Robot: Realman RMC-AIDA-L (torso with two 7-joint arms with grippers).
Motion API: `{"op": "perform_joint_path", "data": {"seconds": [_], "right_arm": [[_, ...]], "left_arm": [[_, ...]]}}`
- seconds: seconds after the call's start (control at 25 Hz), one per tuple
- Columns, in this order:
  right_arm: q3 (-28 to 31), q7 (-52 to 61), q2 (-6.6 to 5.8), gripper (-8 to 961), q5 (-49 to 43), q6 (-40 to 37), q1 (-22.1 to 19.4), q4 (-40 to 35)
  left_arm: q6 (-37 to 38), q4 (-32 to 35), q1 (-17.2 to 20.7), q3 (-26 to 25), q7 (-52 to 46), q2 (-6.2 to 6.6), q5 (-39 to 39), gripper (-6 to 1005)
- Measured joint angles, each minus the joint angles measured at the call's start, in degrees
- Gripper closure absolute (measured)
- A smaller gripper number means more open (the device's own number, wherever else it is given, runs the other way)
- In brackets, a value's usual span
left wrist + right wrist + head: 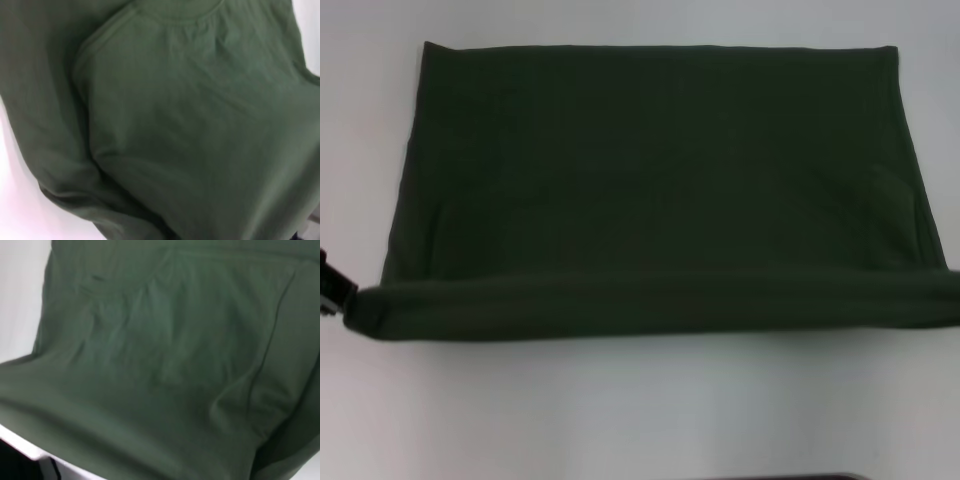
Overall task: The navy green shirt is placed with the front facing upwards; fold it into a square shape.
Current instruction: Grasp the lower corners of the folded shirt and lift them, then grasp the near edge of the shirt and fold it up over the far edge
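Olive cotton covered nearly the whole scene: the dark green shirt (650, 190) lay spread across the white table (640, 410), plain side up with no lettering showing, and its near edge was lifted into a thick roll running the full width. At the left end of that roll the left gripper (332, 285) showed only as a dark sliver touching the cloth; whether it was pinching the fabric could not be told. The right gripper was out of sight past the roll's right end. Both wrist cameras saw only folds of cloth, a ribbed collar (177, 14) among them, and a little of the table.

The likely trouble, as I judged it, was uneven travel: if one end of the roll led the other, the fold would land skewed, and a weak pinch could let layers slide apart. Nothing else stood near the shirt, so no obstacle blocked the fold.
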Motion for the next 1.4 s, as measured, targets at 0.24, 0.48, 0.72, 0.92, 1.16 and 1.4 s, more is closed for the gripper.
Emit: {"op": "perform_joint_path", "data": {"seconds": [0.24,0.48,0.72,0.92,1.16,1.4], "right_arm": [[-1.93,0.07,0.37,900,0.62,0.03,-0.18,0.08],[1.47,-1.26,0.09,903,1.7,0.28,0.97,0.55],[6.28,-2.54,-0.34,906,2.13,0.65,3.99,1.51],[9.68,-2.66,-0.72,908,2.02,0.7,4.66,1.57],[13.41,-2.58,-1.39,907,1.69,1.15,5.03,1.57],[14.88,-2.34,-1.43,907,-1.07,4.69,6.0,3.17]], "left_arm": [[0.27,-1.42,0.17,2.33,-0.67,0.52,0.02,891],[0.3,-1.12,-1.32,0.67,0.3,1.28,-0.37,890],[-0.9,-1.13,-5.37,-1.97,0.98,1.83,-0.24,888],[-3.98,-1.03,-7.8,-3.11,0.54,1.45,-0.24,886],[-9.48,-1.33,-10.83,-4.99,-0.35,0.65,0.0,885],[-13.62,-1.38,-11.49,-4.63,-1.9,-0.24,0.1,883]]}}
